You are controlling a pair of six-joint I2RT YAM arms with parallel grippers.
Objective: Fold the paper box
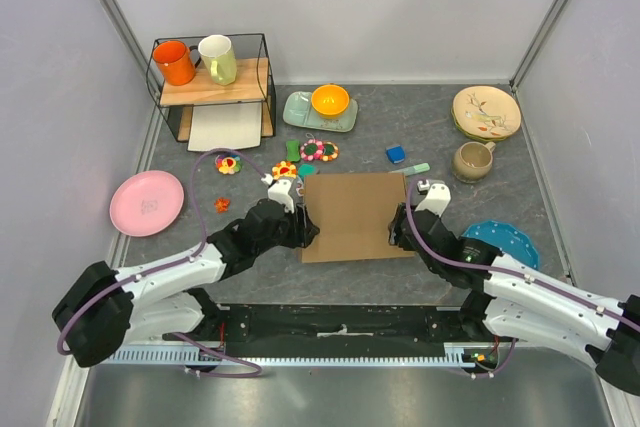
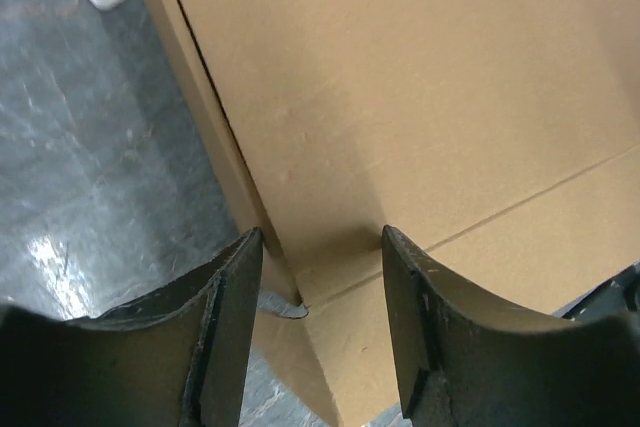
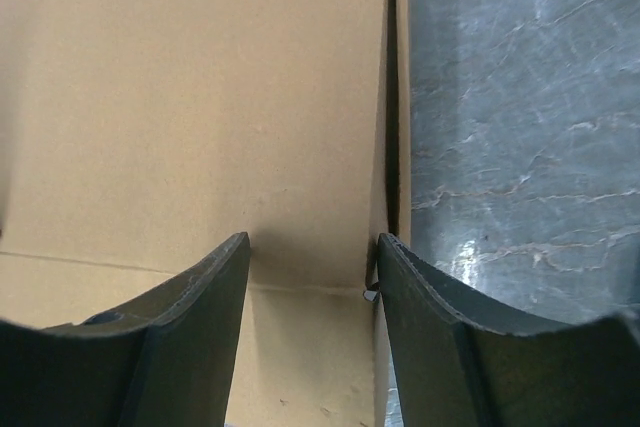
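L gripper (image 2: 320, 242) & R gripper (image 3: 312, 247) spread, straddling paper box (image 1: 355, 212) L/R edges; grey table (image 1: 360, 277) just outside.

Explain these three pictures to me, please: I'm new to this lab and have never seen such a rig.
Two robot arms are bolted at the near edge of the table. The wide picture looks down from behind them; the two close-ups come from wrist cameras, the dark prongs being each arm's own fingers. A brown paper box lies mid-table; a pink plate and an orange bowl sit farther out. The left gripper and right gripper each straddle one side edge of it, jaws open, holding nothing.
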